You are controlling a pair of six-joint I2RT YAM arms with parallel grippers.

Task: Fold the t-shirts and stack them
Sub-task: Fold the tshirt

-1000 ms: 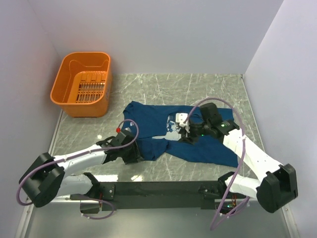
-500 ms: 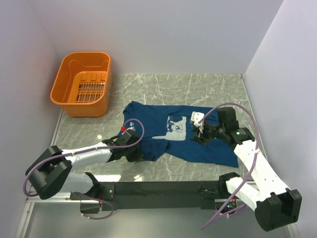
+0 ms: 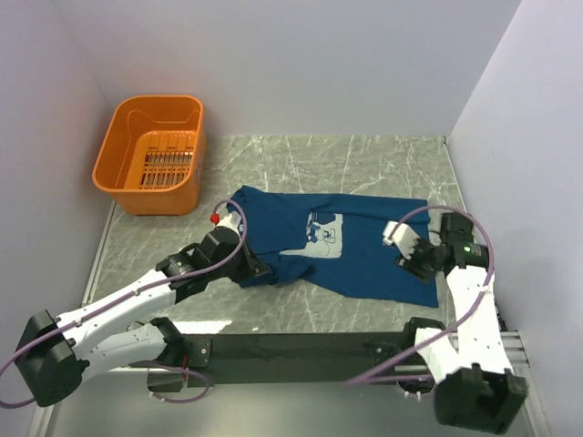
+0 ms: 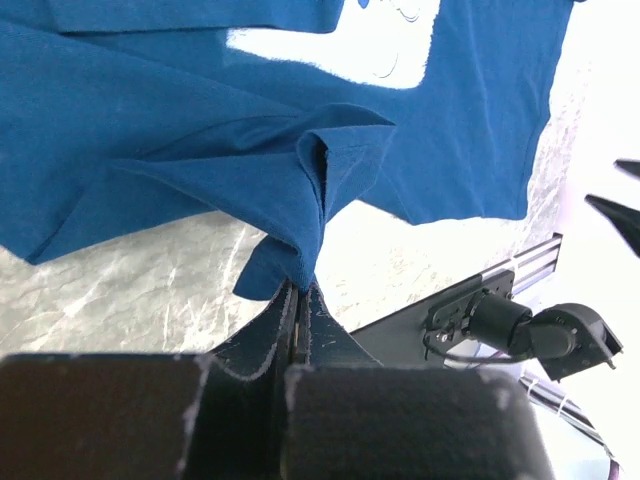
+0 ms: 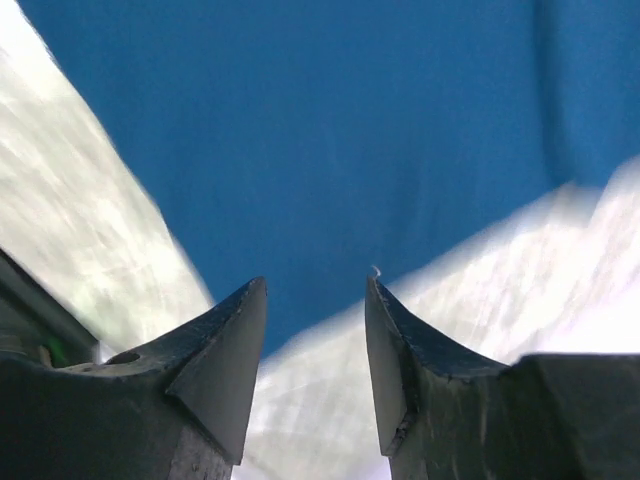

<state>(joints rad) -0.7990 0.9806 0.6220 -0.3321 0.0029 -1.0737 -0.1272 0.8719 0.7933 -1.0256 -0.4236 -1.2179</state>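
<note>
Navy-blue cotton short-sleeved t-shirt [image 3: 364, 250] with a pale chest print lies spread but rumpled on the grey marbled surface [image 3: 364, 164]. The left tool [image 4: 300, 288] is clamped on a bunched fold at its near left edge. The right tool [image 5: 315, 300] hangs with fingers apart over the near right edge. Folding looks barely begun. Next, probably, the right must pinch its corner so both can lift together.
</note>
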